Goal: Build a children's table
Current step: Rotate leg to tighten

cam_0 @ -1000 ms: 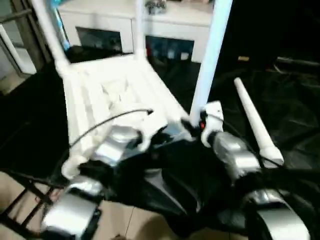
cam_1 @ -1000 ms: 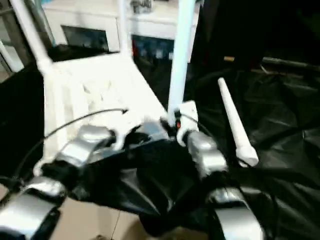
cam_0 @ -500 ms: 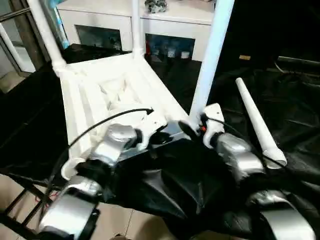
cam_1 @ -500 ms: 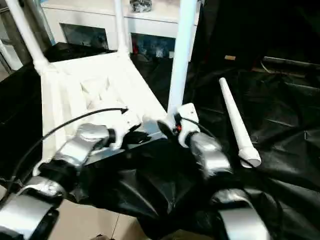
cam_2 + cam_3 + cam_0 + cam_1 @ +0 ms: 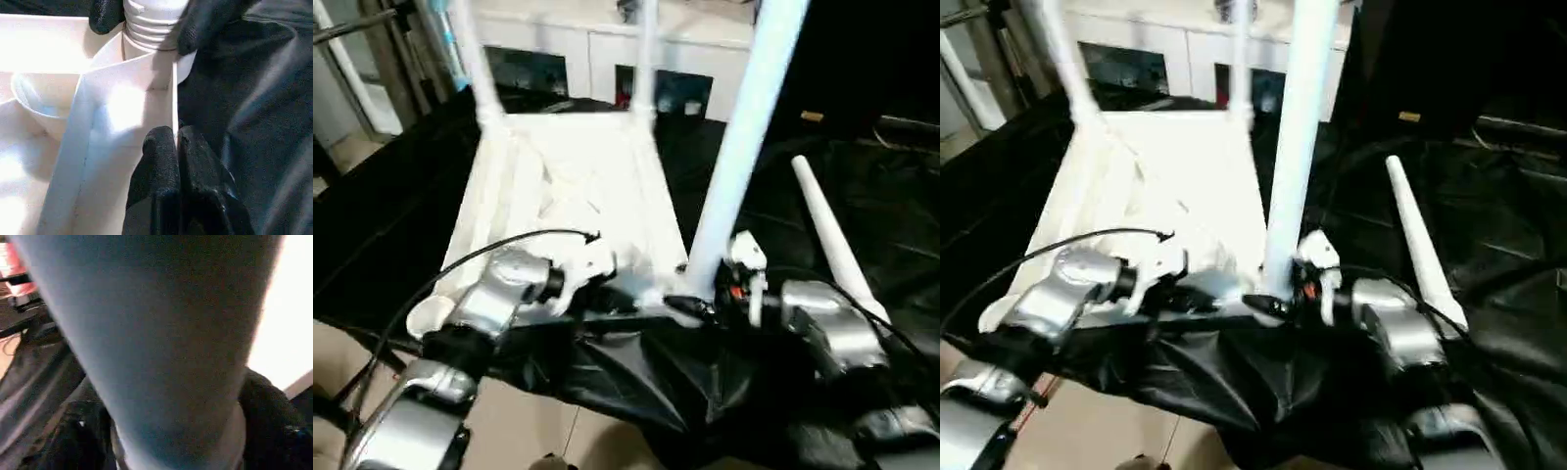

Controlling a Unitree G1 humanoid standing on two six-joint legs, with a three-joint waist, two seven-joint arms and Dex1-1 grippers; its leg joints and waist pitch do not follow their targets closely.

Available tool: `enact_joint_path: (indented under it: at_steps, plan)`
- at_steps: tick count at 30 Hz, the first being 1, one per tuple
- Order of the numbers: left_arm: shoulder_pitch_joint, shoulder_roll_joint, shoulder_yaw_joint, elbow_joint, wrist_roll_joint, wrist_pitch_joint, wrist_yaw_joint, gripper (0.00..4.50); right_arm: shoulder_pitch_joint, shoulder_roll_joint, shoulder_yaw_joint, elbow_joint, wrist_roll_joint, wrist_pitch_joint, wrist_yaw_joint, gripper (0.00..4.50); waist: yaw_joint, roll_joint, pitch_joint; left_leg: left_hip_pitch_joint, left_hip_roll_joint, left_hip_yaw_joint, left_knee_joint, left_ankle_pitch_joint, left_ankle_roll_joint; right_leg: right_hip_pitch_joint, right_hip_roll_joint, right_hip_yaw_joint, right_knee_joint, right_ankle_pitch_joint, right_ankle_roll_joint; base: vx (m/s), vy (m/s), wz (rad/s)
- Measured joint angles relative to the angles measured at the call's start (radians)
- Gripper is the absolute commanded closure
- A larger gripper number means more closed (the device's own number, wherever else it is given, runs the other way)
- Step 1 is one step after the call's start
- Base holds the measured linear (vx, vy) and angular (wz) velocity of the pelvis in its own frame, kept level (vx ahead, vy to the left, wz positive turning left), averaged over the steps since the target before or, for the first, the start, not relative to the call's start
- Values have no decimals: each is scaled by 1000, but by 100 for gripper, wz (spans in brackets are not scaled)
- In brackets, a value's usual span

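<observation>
Looking down, I see the white plastic ribbed tabletop [image 5: 570, 191] lying upside down on black sheeting [image 5: 862, 211], three white tapered tube legs standing in its corner sockets. My left gripper [image 5: 175, 147] pinches a thin rib of its near edge. My right gripper [image 5: 690, 305] clasps the nearest upright leg [image 5: 744, 147]. A fourth leg [image 5: 829, 240] lies loose to the right.

Head eyes: forward-down, shared tabletop [image 5: 578, 186] | left wrist: close on corner socket [image 5: 146, 63] | right wrist: against leg [image 5: 156, 342]
</observation>
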Motion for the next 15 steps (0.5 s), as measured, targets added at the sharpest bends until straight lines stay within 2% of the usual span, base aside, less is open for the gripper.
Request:
enact_joint_path:
  at_steps: [2,10,12,15]
  plan:
    - [0,1,-1,0,0,0,-2,450,0,1,0,0,1,3,2,159,-1,0,0,0,0,0,0,0,0,0,0,0,0,0,0,0,0,0]
    - [0,0,-1,2,1,-2,16,450,9,7,-5,-23,1,35,-24,174,-1,0,0,0,0,0,0,0,0,0,0,0,0,0,0,0,0,0]
    - [-2,-14,7,17,8,-2,63,450,4,27,-19,-7,-8,33,-83,174,-3,0,0,2,0,0,0,0,0,1,0,0,0,0,0,0,0,0]
    - [-23,-50,27,54,30,13,174,450,-48,82,-54,69,-38,24,-251,175,-18,-1,0,3,0,0,2,1,-1,2,0,0,1,-3,5,0,0,0]
